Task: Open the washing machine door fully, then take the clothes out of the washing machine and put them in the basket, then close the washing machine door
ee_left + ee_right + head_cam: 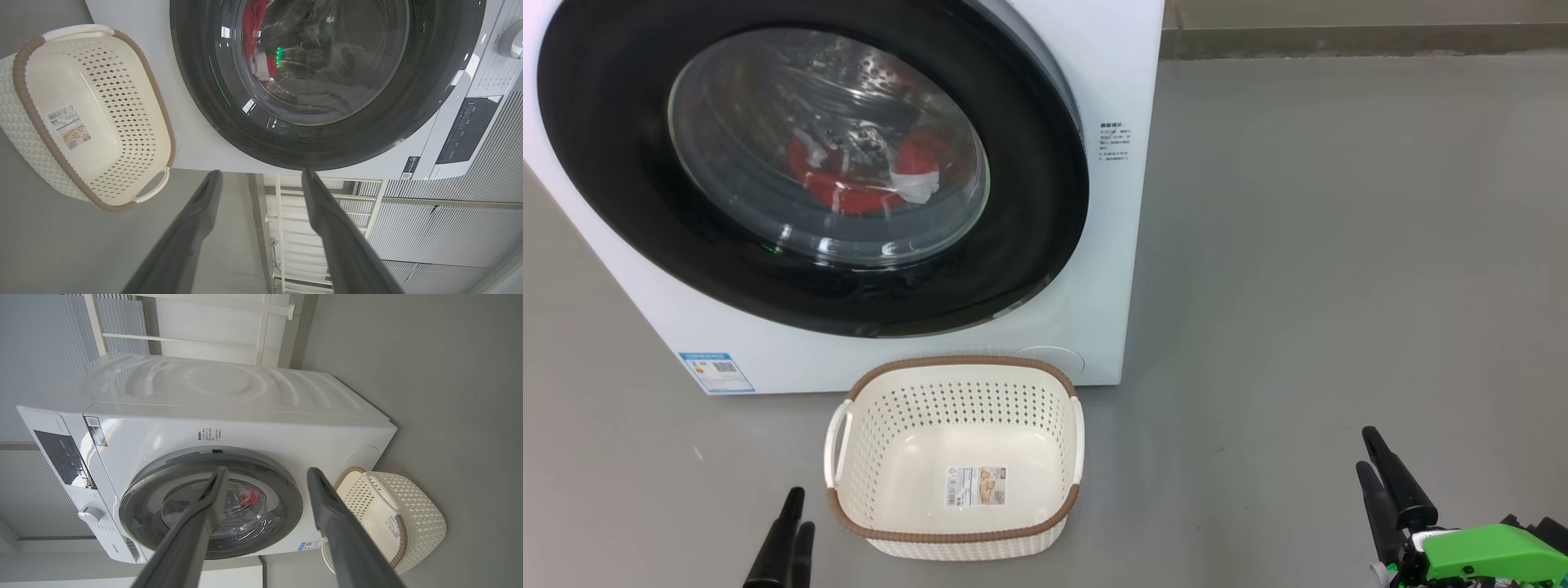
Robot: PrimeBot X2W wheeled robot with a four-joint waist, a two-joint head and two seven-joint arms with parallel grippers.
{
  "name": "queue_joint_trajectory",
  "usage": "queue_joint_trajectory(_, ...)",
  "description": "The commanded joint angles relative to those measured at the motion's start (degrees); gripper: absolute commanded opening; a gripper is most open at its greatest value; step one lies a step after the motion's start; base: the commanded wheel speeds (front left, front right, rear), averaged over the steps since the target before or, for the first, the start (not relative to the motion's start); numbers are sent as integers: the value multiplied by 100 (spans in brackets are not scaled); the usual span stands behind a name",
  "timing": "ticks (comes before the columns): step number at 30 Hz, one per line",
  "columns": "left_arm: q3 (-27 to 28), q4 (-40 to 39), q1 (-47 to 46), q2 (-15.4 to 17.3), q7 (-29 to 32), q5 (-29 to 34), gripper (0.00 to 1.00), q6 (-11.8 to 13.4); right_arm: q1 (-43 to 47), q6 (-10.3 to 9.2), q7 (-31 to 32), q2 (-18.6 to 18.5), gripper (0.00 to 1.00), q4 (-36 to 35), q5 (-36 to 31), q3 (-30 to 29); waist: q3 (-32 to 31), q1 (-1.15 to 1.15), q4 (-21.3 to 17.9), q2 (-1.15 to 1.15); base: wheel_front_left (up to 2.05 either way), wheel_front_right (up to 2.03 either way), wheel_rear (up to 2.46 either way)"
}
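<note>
**Red clothes behind an ajar glass door, both end effectors released**

Red clothes (pixel 845 192) with white patches lie low in the drum. I see them through the glass of the washing machine door (pixel 752 163), which stands slightly ajar from the front of the white washing machine (pixel 1123 245). The basket (pixel 956 360) stands upright on the grey floor (pixel 1339 245), just in front of the machine's lower right corner, with a paper label (pixel 976 486) on its bottom. My left end effector (pixel 799 510) hangs just left of the basket's near corner, fingers spread and gripping nothing. My right end effector (pixel 1366 449) is well off to the right over the floor, likewise spread and gripping nothing. A blue label (pixel 716 371) marks the machine's base at the left.
</note>
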Motion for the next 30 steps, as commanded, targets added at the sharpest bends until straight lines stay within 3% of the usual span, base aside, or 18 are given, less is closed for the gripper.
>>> queue_joint_trajectory(1, 0, -185, -104, 108, -50, 107, 100, -5, -124, 1, -54, -92, 100, -170, -99, 28, 5, 1, 3, 0, 0, 0, 0)
queue_joint_trajectory(9, 11, -280, -67, 124, -182, 695, 100, -8, -92, 2, -184, -90, 100, -233, -584, 62, 14, -2, 21, 0, 0, 0, 0)
queue_joint_trajectory(10, -1, -388, -35, 121, -297, 1306, 100, -10, -60, 2, -298, -89, 100, -293, -1102, 137, 30, -2, 36, 0, 0, 0, 0)
queue_joint_trajectory(12, -17, -460, -15, 129, -379, 1743, 100, -12, -38, 2, -379, -95, 100, -295, -1515, 222, 39, -2, 41, 0, 0, 0, 0)
queue_joint_trajectory(30, -93, -676, 50, 176, -657, 3134, 100, -18, 29, 3, -655, -106, 100, -399, -2806, 354, 73, -2, 60, 0, 0, 0, 0)
